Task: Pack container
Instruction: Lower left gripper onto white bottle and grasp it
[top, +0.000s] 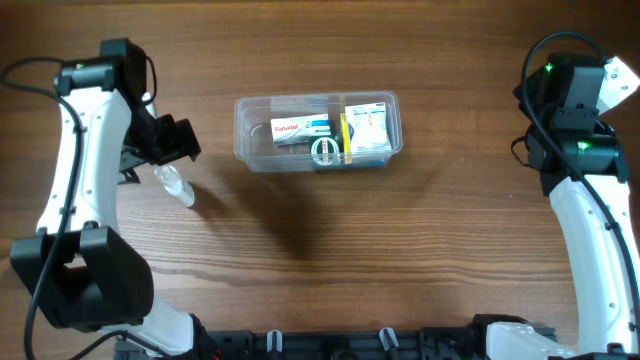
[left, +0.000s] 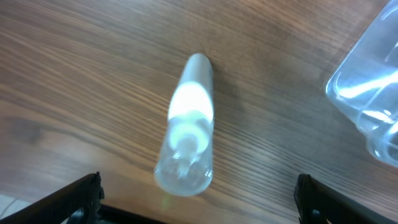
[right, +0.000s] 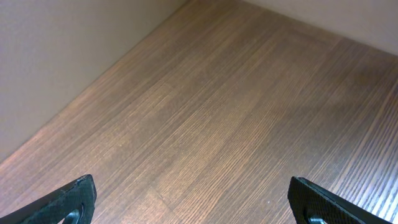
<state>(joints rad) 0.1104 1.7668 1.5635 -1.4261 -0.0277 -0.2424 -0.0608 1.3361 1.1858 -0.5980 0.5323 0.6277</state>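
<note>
The left gripper (left: 198, 202) is spread wide, its two dark fingertips at the bottom corners of the left wrist view, pinching nothing. It hangs over a small clear bottle (left: 186, 124) that stands upright on the wooden table (left: 74, 74), between the two fingertips and not touching either. The bottle is see-through with a pale, glary middle; its details are blurred.

In the overhead view the left gripper (top: 170, 140) sits left of centre, with the bottle (top: 176, 186) just below it on the table (top: 320, 260).

To the right of the bottle, apart from it, stands the container (top: 252, 140), a clear rectangular plastic tub with rounded corners and a rim. It rests upright on the table a little above the middle of the overhead view, between the two arms. One rounded corner of it (left: 367, 106) shows at the right edge of the left wrist view.

Inside the container, a white box with red and blue print (top: 300, 131) lies flat toward the left. Beside it on the right is a pale box with a yellow edge (top: 368, 128). A small white ring-shaped item (top: 322, 150) rests between them near the front wall; what it is cannot be told. The container's left end is bare.

The right gripper (right: 196, 202) is also spread wide and holds nothing. It is well apart from the container, over bare wood beside a pale wall (right: 62, 62).
</note>
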